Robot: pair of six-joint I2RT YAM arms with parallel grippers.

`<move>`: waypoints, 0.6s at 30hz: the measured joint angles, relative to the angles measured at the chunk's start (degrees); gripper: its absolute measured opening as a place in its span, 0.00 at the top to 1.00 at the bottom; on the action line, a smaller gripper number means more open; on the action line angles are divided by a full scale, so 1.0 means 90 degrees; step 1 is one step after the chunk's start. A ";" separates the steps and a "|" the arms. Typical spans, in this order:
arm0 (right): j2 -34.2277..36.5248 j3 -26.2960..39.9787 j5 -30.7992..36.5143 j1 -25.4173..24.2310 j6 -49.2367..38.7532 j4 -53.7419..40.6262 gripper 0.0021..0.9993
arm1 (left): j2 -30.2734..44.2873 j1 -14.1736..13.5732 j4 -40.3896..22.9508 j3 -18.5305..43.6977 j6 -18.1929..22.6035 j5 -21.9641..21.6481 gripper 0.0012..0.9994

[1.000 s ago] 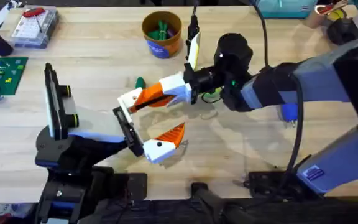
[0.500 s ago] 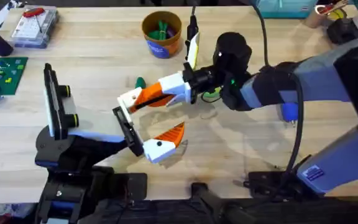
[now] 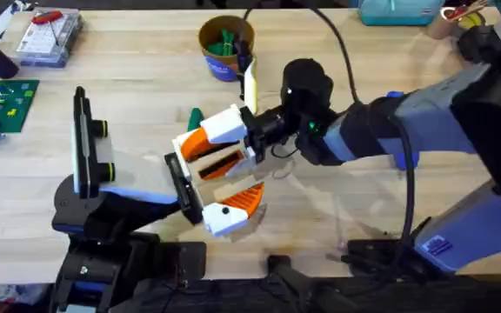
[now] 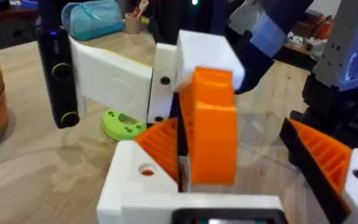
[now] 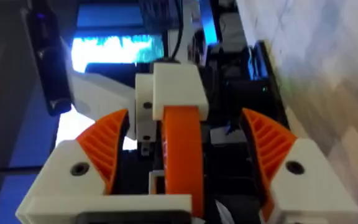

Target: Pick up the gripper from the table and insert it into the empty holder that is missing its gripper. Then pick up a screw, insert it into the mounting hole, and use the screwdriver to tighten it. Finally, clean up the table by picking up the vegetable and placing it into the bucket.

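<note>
Right gripper (image 3: 220, 152) open near white plastic gripper piece with orange ribbed wedge (image 5: 180, 140), at black holder plate (image 3: 181, 187), left gripper (image 4: 253, 174) spread, pale woodgrain tabletop (image 3: 137, 69), orange-brown bucket with blue label (image 3: 226, 48)

A light wooden table (image 3: 129, 52) with a pale plank grain is seen from overhead. At its far left corner a clear plastic parts box (image 3: 49, 36) is set, with a green toy-brick baseplate (image 3: 0, 103) at the left edge. A teal pouch (image 3: 394, 10) is placed along the far edge.
</note>
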 joint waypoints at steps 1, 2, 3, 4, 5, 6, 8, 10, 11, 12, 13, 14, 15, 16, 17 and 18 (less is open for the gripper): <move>0.0004 0.0000 -0.0017 0.0014 0.0002 0.0003 0.01 | 0.0000 0.0000 0.0000 0.0000 0.0006 0.0022 0.01; 0.0004 0.0000 -0.0019 0.0007 0.0004 0.0001 0.01 | 0.0000 0.0000 -0.0002 0.0000 0.0014 0.0037 0.01; 0.0004 0.0000 -0.0019 -0.0001 0.0004 0.0001 0.01 | 0.0000 0.0000 -0.0003 0.0000 0.0018 0.0047 0.01; 0.0004 0.0000 -0.0019 -0.0006 0.0005 0.0001 0.01 | 0.0000 0.0000 -0.0005 0.0000 0.0018 0.0070 0.01; 0.0004 0.0000 -0.0019 -0.0020 0.0007 0.0001 0.01 | 0.0000 0.0000 -0.0007 0.0000 0.0018 0.0088 0.01; 0.0004 0.0000 -0.0019 -0.0034 0.0006 0.0001 0.01 | 0.0000 0.0000 -0.0007 0.0000 0.0018 0.0094 0.01; 0.0004 0.0000 -0.0019 -0.0034 0.0004 -0.0001 0.01 | 0.0000 0.0000 -0.0010 0.0000 0.0018 0.0111 0.01; 0.0004 0.0000 -0.0019 -0.0035 0.0004 -0.0001 0.00 | 0.0000 0.0000 -0.0012 0.0000 0.0021 0.0111 0.01; 0.0004 0.0000 -0.0019 -0.0043 0.0004 -0.0001 0.00 | 0.0000 0.0000 -0.0012 0.0000 0.0021 0.0111 0.01; 0.0004 0.0000 -0.0020 -0.0055 0.0004 -0.0004 0.00 | 0.0000 0.0000 -0.0012 0.0000 0.0021 0.0113 0.01; 0.0002 0.0001 -0.0022 -0.0070 -0.0004 -0.0034 0.00 | 0.0000 0.0000 -0.0012 0.0000 0.0021 0.0113 0.01; -0.0008 0.0005 -0.0022 -0.0105 -0.0047 -0.0141 0.00 | 0.0000 0.0000 -0.0012 0.0000 0.0021 0.0113 0.01; -0.0019 0.0005 -0.0024 -0.0151 -0.0102 -0.0280 0.00 | 0.0000 0.0000 -0.0012 0.0000 0.0021 0.0113 0.01; -0.0041 0.0007 -0.0024 -0.0211 -0.0181 -0.0461 0.00 | 0.0000 0.0000 -0.0012 0.0000 0.0021 0.0114 0.01; -0.0109 0.0017 -0.0022 -0.0292 -0.0324 -0.0856 0.00 | 0.0000 0.0000 -0.0012 0.0000 0.0021 0.0116 0.01; -0.0167 0.0017 -0.0031 -0.0376 -0.0432 -0.1109 0.01 | 0.0000 0.0000 -0.0012 0.0000 0.0021 0.0116 0.01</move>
